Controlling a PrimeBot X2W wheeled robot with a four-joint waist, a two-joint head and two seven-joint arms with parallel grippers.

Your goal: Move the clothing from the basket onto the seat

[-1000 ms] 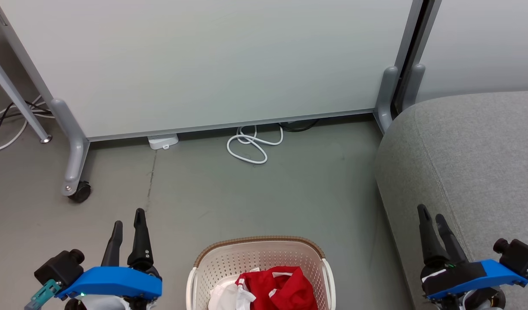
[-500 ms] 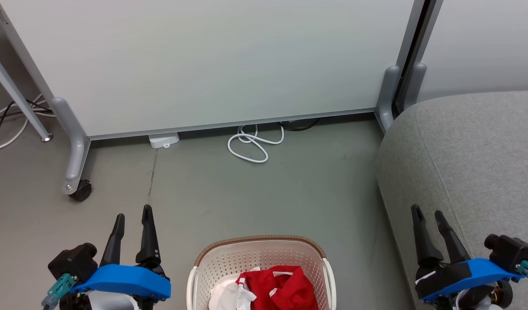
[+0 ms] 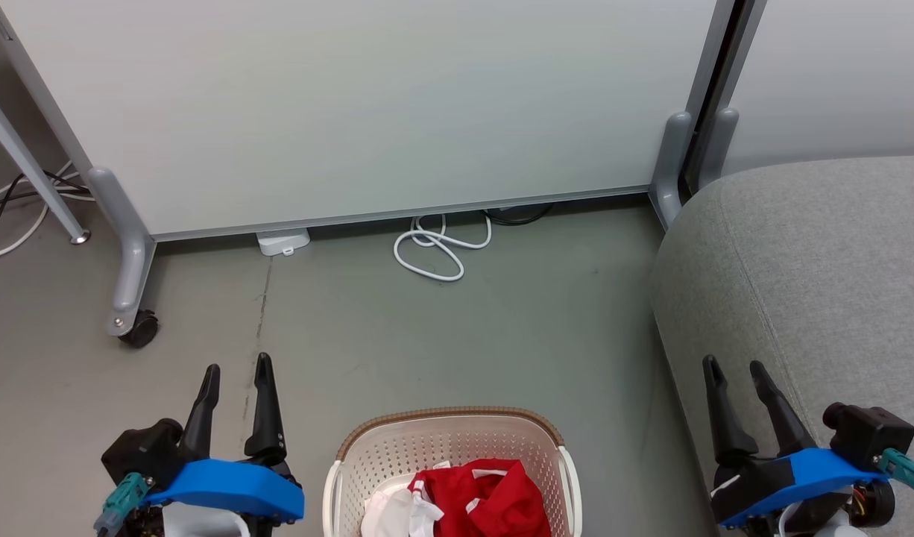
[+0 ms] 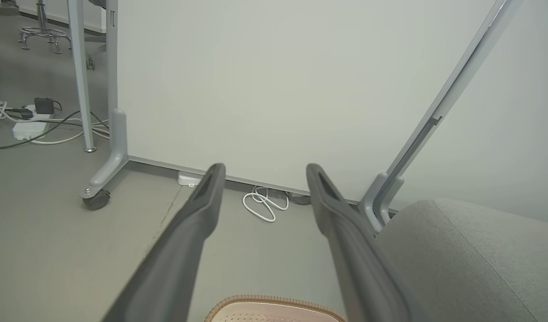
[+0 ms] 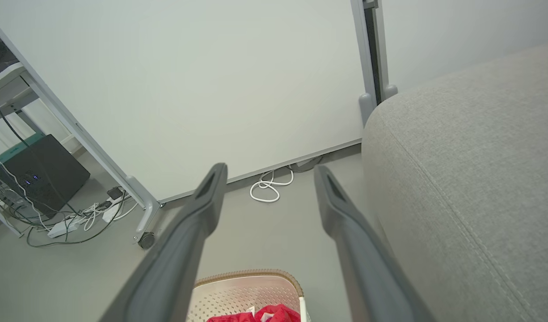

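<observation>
The left gripper (image 3: 238, 363) has drifted inward over the last second, so it now hangs over the floor just beside the basket (image 3: 449, 412), its two dark fingers spread apart and holding nothing. The right gripper (image 3: 733, 363) has slid a little toward the basket as well; it hovers at the front edge of the seat (image 3: 815, 261), its fingers likewise parted and empty. Nothing else has changed. The clothing (image 3: 487, 492) lies bunched inside the basket as before, red with a white fold at its left. The basket stands on the grey floor between the two arms, near the seat. The coiled white cable (image 3: 435, 253) lies where it was at the partition's foot.
</observation>
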